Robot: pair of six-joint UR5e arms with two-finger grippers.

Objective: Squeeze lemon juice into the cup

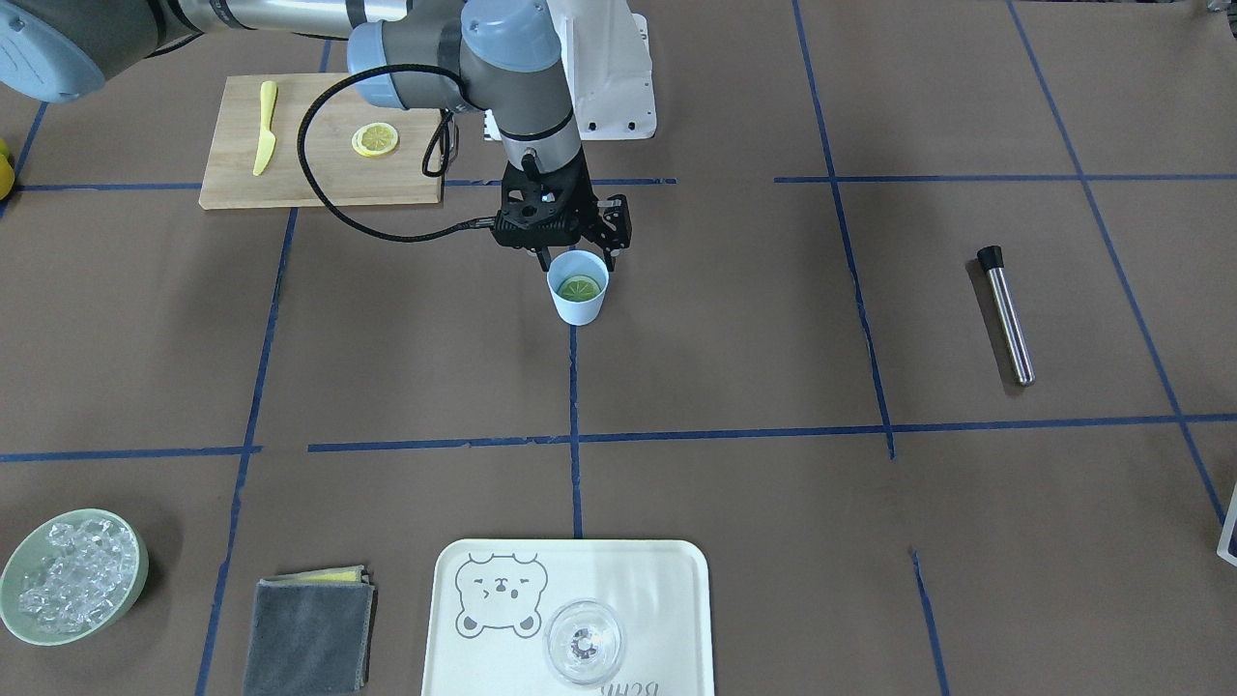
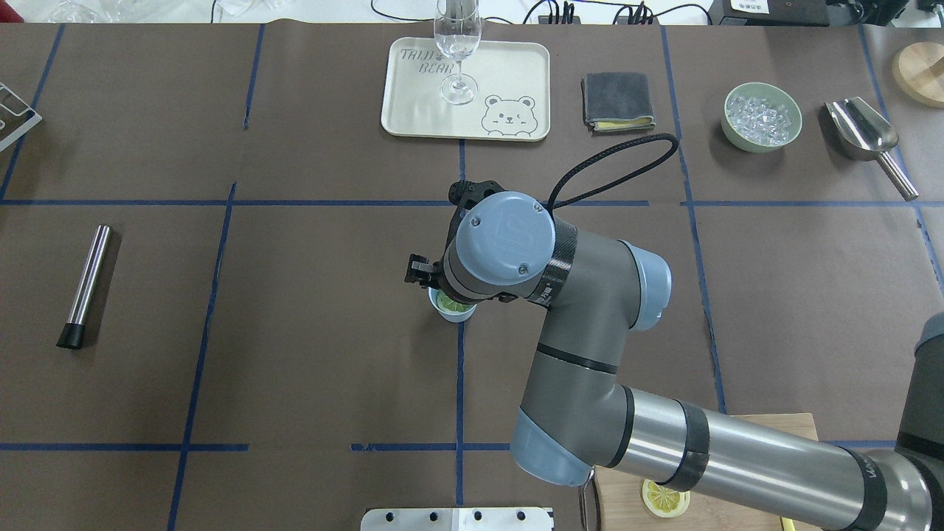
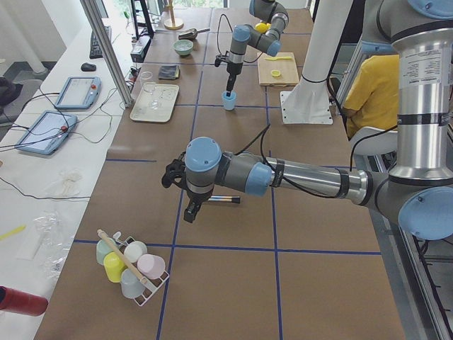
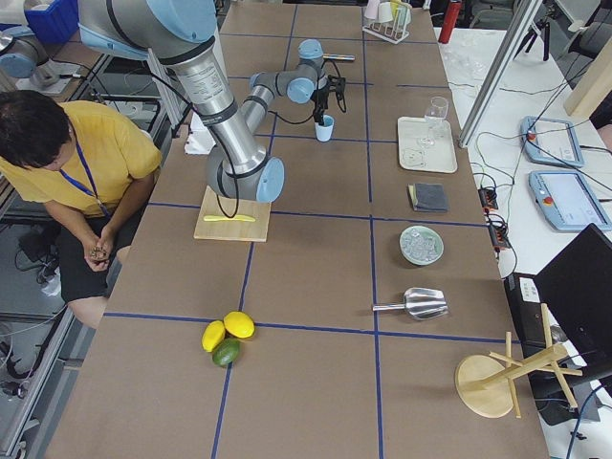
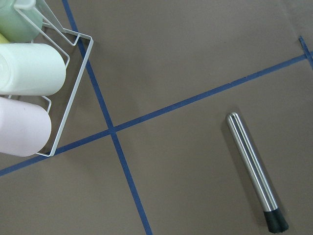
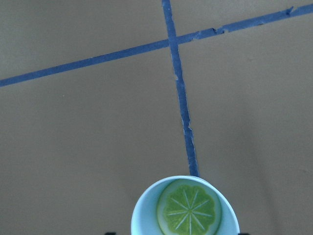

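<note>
The light-blue cup [image 1: 578, 302] stands at the table's middle on a blue tape line. A round yellow-green segmented slice [image 6: 189, 208] lies flat inside it and also shows in the front view [image 1: 580, 287]. A yellow lemon slice [image 1: 375, 140] lies on the wooden cutting board [image 1: 319, 174]. My right gripper [image 1: 578, 257] hangs just above the cup's rim, open and empty. My left gripper [image 3: 190, 207] hovers over the table far from the cup, near the steel muddler [image 5: 252, 166]. I cannot tell whether it is open or shut.
A yellow plastic knife [image 1: 265, 128] lies on the board. A tray [image 1: 628, 570] with a clear glass [image 1: 583, 641], a grey cloth [image 1: 309, 633] and a green bowl of ice [image 1: 72, 575] line the operators' side. A wire rack of cups [image 5: 29, 88] stands near my left gripper.
</note>
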